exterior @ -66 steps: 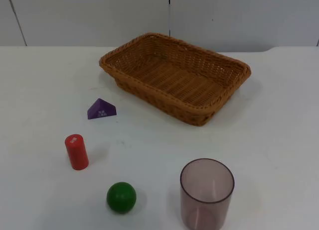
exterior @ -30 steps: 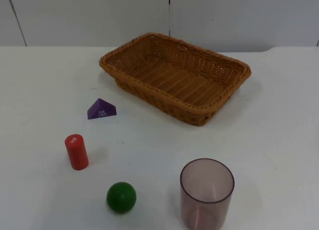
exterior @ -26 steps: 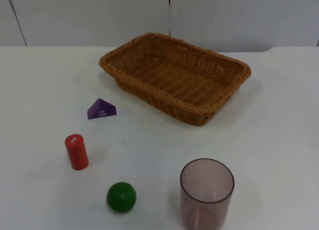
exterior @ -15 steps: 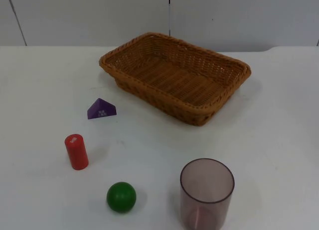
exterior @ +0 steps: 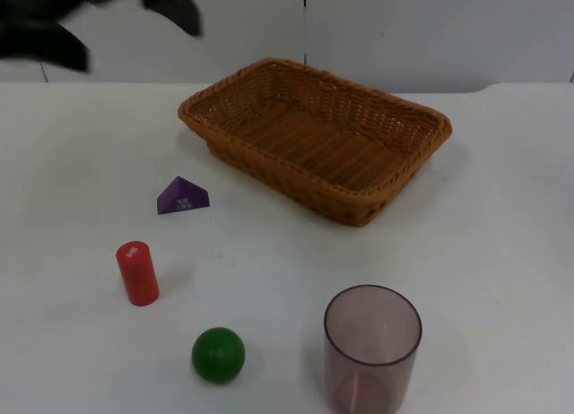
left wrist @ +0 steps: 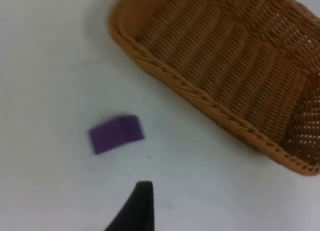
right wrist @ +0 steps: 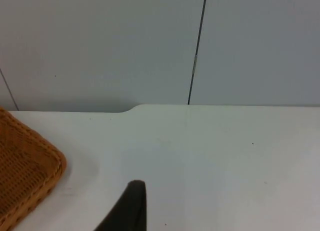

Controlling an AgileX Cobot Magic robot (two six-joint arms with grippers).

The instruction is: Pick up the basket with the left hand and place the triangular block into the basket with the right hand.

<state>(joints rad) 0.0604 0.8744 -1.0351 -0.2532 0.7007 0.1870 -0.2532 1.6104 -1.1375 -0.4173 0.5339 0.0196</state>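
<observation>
The brown wicker basket stands empty at the back middle of the table. The purple triangular block lies on the table to the basket's front left. My left gripper comes in as a dark blur above the table's back left, left of the basket and clear of it. The left wrist view looks down on the block and the basket's rim, with one black fingertip short of the block. The right wrist view has a fingertip over bare table beside a basket corner.
A red cylinder stands at the front left, a green ball lies near the front edge, and a translucent purple cup stands at the front middle. The grey partition wall closes the back.
The left arm has swung into the top view at the back left, where no arm showed before. The basket, the block and the other objects have not moved.
</observation>
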